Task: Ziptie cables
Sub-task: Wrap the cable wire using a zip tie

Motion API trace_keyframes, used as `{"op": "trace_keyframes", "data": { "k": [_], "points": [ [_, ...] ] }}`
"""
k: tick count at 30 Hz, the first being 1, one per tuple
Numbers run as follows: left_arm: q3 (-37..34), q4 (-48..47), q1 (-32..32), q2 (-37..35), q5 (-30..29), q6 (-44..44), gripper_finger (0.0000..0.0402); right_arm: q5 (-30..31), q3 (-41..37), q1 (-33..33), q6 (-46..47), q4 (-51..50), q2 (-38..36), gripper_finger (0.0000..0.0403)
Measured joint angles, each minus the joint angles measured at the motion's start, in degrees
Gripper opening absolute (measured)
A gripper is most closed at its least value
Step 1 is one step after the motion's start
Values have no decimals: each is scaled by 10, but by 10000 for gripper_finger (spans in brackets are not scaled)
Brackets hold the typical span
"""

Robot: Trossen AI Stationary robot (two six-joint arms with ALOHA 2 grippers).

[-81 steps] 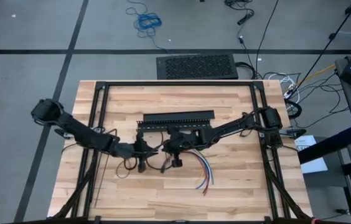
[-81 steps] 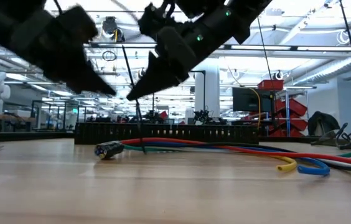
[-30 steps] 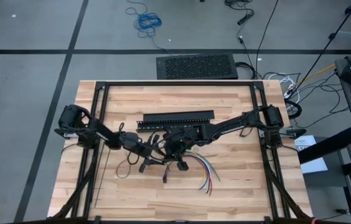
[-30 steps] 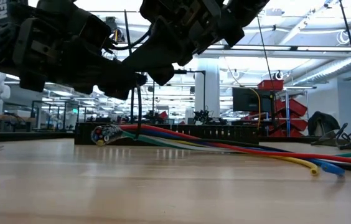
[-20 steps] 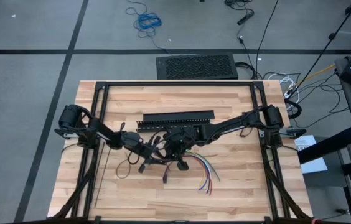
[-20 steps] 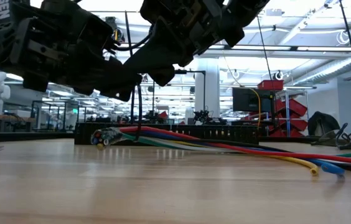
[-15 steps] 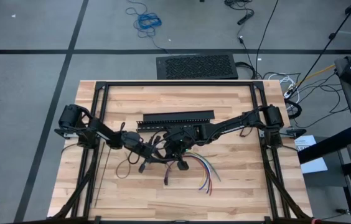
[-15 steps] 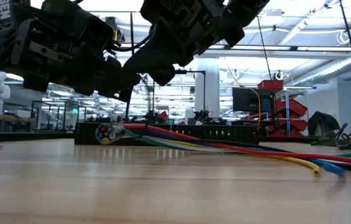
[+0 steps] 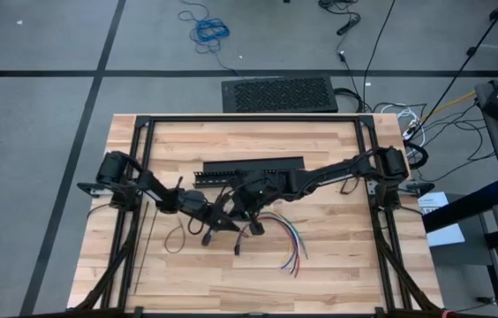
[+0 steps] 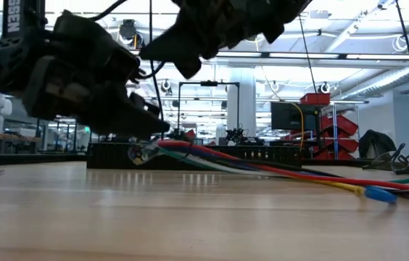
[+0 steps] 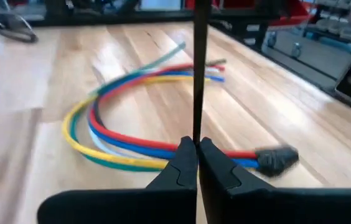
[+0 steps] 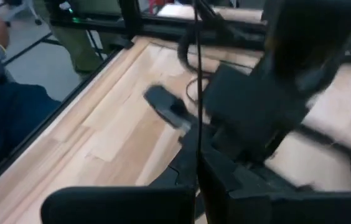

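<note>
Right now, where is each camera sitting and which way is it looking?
High view: above the table, looking straight down; both arms meet mid-table over the cables.
Low view: at tabletop height, looking level into the room; both arms hang in from above.
Left wrist view: on the left arm, looking past the left tool, shut on a ziptie, toward the cables.
Right wrist view: on the right arm, past the shut right tool toward the left arm.
Shared: high, low and left wrist views all show the cables.
</note>
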Motion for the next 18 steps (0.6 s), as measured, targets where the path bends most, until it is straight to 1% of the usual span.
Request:
{"op": "trace_keyframes", "data": {
  "k": [11,18],
  "points": [
    [22,-2,-9,69,6,4,0,69,0,1,-39,-32,-43,0],
    [27,-3,-11,86,21,4,0,86,0,1,-49,-44,-51,0]
  ]
}}
